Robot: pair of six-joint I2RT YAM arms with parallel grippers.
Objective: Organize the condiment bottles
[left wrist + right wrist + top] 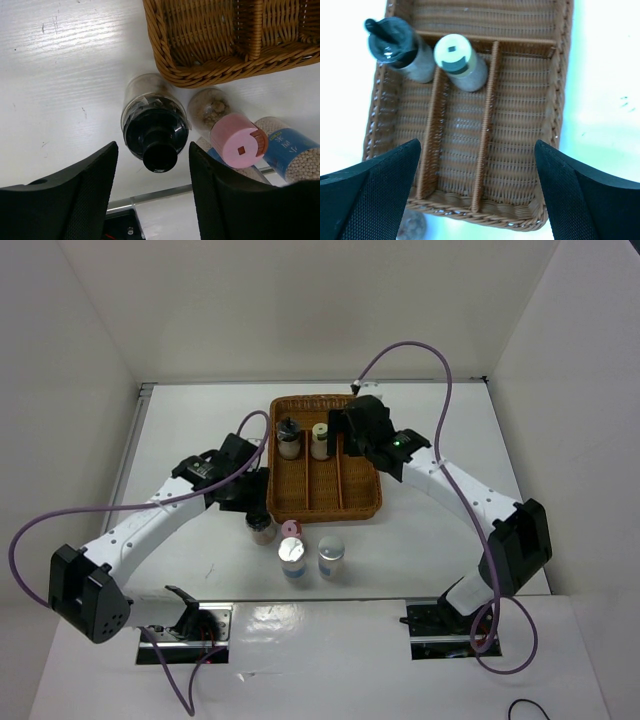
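Observation:
Four condiment bottles stand on the table in front of the wicker tray (360,495). They are a black-capped one (155,132), a pink-capped one (235,140) and two silver-white ones (294,558) (331,557). My left gripper (152,195) is lowered over the black-capped bottle (261,528). Its jaws are apart, with a gap showing on each side of the cap. Inside the tray, another black-capped bottle (395,47) stands in the left lane and a pale-yellow-capped one (457,60) in the middle lane. My right gripper (477,200) hovers open above the tray, holding nothing.
The tray's near wall (225,70) lies just beyond the black-capped and pink-capped bottles. The pink-capped bottle stands close to my left gripper's right finger (225,200). The tray's right lane (525,125) holds nothing. White walls enclose the table on three sides.

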